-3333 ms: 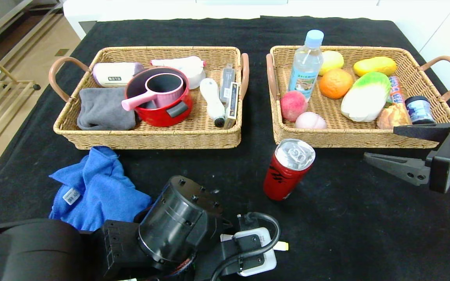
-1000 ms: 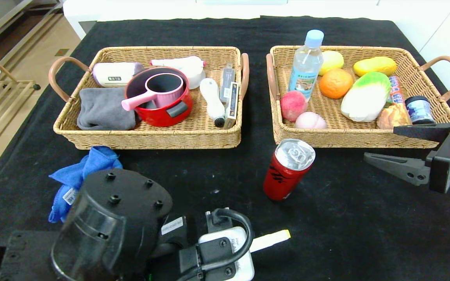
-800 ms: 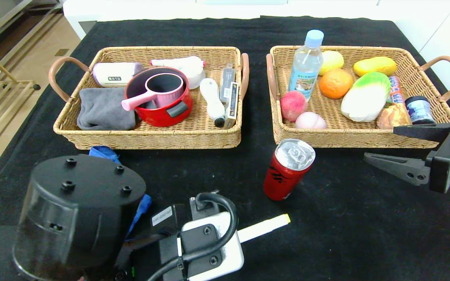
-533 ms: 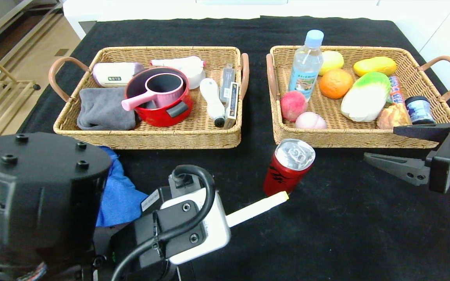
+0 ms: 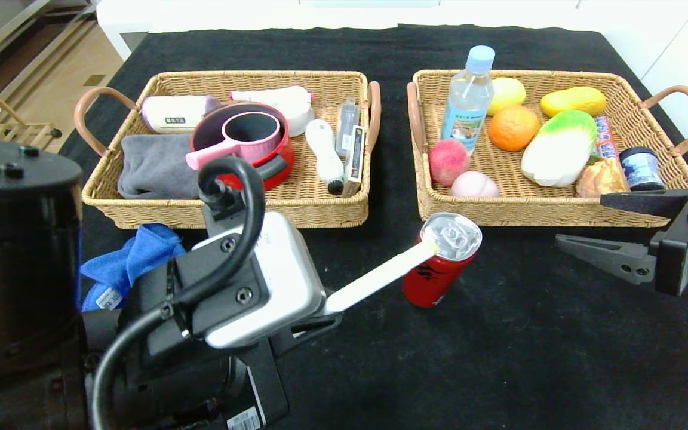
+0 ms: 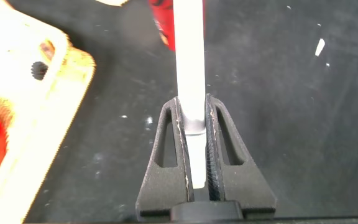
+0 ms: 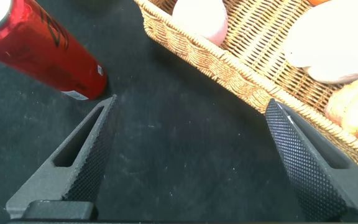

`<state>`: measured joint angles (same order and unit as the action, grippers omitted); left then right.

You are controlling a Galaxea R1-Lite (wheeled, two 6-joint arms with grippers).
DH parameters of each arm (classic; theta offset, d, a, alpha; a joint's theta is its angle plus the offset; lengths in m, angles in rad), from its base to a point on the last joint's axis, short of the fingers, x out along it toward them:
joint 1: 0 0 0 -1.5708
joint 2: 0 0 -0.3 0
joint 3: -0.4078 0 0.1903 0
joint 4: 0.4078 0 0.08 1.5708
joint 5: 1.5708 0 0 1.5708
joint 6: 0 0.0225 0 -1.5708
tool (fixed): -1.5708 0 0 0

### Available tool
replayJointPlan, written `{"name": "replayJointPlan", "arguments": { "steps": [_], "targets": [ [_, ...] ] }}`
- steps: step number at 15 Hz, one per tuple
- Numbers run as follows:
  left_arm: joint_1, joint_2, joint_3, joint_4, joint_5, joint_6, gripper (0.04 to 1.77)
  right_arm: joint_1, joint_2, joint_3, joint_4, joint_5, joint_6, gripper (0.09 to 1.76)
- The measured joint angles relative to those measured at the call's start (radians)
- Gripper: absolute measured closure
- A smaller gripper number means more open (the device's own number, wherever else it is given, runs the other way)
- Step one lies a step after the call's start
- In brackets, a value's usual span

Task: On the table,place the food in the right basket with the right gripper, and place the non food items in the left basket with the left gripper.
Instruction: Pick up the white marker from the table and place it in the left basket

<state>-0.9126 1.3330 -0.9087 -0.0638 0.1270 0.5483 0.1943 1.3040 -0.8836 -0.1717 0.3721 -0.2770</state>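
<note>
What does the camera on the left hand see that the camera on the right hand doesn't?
Only the left wrist view shows the left hand shut on the thin pale yellow stick, and a bright edge of the left basket.

Only the right wrist view shows the right hand open and holding nothing, plus the right basket with a pale pink fruit inside.

Both show the red can standing on the black table, outside the baskets.

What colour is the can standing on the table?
Red with black markings and a silver top; the head view shows it best.
</note>
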Motion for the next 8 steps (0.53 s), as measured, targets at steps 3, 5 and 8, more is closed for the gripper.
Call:
{"name": "replayJointPlan", "arguments": {
  "steps": [3, 5, 8],
  "targets": [
    [0.032, -0.007, -0.032, -0.005, 0.0, -0.002, 1.57, 0.0, 0.0, 0.0, 0.0, 0.0, 0.0, 0.14],
    [0.074, -0.006, -0.058, -0.006, -0.003, -0.014, 1.57, 0.0, 0.0, 0.0, 0.0, 0.0, 0.0, 0.14],
    [0.151, 0.012, -0.13, -0.008, -0.007, -0.108, 1.57, 0.0, 0.002, 0.0, 0.0, -0.001, 0.0, 0.14]
  ]
}}
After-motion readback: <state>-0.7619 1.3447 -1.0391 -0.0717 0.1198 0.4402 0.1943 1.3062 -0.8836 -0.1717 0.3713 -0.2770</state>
